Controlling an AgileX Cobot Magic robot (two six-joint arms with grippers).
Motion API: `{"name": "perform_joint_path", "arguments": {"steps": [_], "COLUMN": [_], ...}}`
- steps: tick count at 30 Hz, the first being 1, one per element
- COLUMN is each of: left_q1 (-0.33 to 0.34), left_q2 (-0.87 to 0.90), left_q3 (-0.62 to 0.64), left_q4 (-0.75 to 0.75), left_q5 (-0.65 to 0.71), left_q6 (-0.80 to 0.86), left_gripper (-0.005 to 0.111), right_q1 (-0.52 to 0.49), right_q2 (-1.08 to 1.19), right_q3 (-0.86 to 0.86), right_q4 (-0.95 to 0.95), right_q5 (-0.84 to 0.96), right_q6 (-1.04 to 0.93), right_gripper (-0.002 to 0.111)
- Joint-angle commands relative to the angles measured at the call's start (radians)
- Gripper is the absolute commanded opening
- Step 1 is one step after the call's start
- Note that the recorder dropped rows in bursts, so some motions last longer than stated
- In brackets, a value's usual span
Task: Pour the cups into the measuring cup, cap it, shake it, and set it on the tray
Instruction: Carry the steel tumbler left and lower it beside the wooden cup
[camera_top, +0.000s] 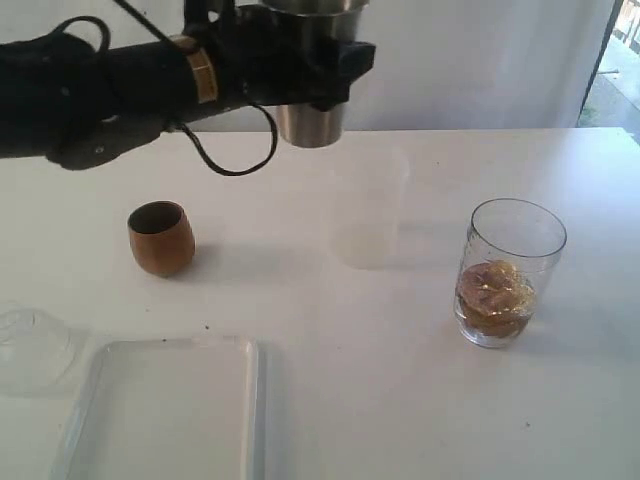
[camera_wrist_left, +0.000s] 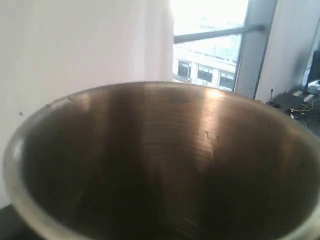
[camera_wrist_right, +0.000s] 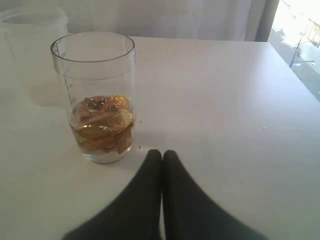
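Note:
My left gripper is shut on the steel tumbler and holds it upright, high above the back of the table. The tumbler's bare inner wall fills the left wrist view and hides the fingers. The brown wooden cup stands upright on the table at the left. The clear measuring cup stands at the right with gold and brown pieces in its bottom. In the right wrist view my right gripper is shut and empty, well short of the measuring cup. The white tray lies at the front left.
A frosted beaker stands mid-table between the wooden cup and the measuring cup; it also shows behind the measuring cup in the right wrist view. A clear domed lid lies left of the tray.

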Motion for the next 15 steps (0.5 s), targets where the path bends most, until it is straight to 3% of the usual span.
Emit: {"name": "perform_joint_path", "arguments": {"steps": [1,4,7,11,15], "left_q1": [0.037,0.055,0.074,0.074,0.074], "left_q2": [-0.030,-0.020,0.021,0.098,0.275], "left_q3": [0.148,0.252,0.301,0.305,0.295], "left_q4": [-0.293,-0.411,-0.412,-0.409,-0.411], "left_q5": [-0.234,-0.361,-0.412,-0.435,-0.640], "left_q6": [0.249,0.355,0.404,0.405,0.454], "left_gripper": [0.000,0.000,0.000,0.000,0.000], "right_q1": [0.002,0.002,0.002,0.002,0.002], "right_q2": [-0.005,-0.005,-0.005,-0.005,-0.005], "right_q3": [0.005,0.005,0.005,0.005,0.005], "right_q4": [-0.006,-0.006,-0.006,-0.006,-0.006], "right_q5": [0.000,0.000,0.000,0.000,0.000], "right_q6": [0.005,0.005,0.005,0.005,0.005], "right_gripper": [0.000,0.000,0.000,0.000,0.000]}}
